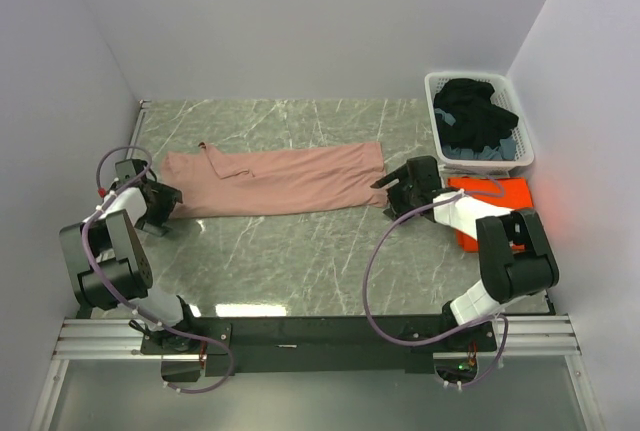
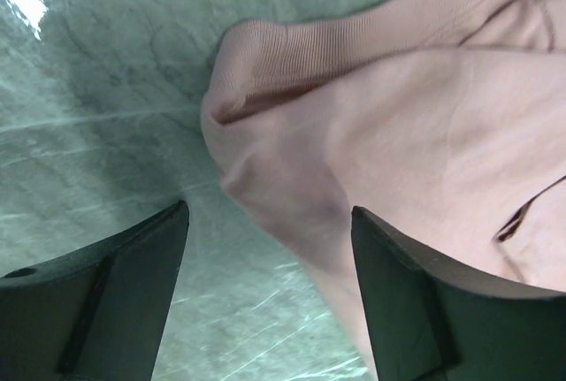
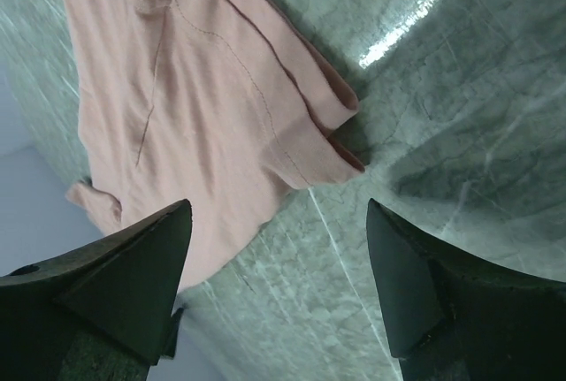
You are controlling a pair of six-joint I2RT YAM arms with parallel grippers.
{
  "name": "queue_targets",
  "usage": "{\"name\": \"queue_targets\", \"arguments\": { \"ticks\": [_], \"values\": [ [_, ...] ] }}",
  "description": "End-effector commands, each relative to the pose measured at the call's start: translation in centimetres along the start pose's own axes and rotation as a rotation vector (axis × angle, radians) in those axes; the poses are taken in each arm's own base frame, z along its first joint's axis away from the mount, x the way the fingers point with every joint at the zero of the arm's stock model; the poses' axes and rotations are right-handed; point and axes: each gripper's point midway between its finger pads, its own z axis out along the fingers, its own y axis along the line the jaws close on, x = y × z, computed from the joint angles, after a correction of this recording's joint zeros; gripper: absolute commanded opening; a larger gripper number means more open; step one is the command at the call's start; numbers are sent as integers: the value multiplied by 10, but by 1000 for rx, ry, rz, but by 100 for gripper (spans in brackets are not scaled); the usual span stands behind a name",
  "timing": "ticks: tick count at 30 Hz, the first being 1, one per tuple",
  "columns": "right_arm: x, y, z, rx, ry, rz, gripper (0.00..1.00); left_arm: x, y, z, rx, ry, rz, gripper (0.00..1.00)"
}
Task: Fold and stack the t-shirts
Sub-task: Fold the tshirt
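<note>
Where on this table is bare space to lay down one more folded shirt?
Two bare patches: the wide band between the pink tee and the arm bases, and the strip between it and the back wall, left of the basket. The right side is crowded: basket, orange tee, right arm.

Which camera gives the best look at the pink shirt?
The top external view: the whole pink shirt lies folded into a long strip. The left wrist view shows only one end, the right wrist most of the shirt.

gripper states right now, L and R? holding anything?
Left gripper: open, holding nothing; one end of the pink tee lies under it.
Right gripper: open, holding nothing, at the tee's other end.
</note>
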Motion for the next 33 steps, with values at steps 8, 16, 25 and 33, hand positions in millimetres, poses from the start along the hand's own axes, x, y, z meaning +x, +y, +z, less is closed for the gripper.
{"name": "queue_targets", "arguments": {
  "ticks": [8, 16, 25, 33],
  "values": [
    [10, 5, 26, -7, 20, 127, 84, -14, -2, 16, 23, -6, -85, 73],
    [3, -17, 42, 51, -34, 161, 73, -19, -4, 18, 19, -15, -82, 53],
    [-14, -28, 44, 95, -115, 130, 42, -27, 1, 18, -26, -41, -60, 1],
    [-45, -29, 24, 139, -211, -4, 0, -67, 1, -3, -61, -118, -83, 1]
  ]
}}
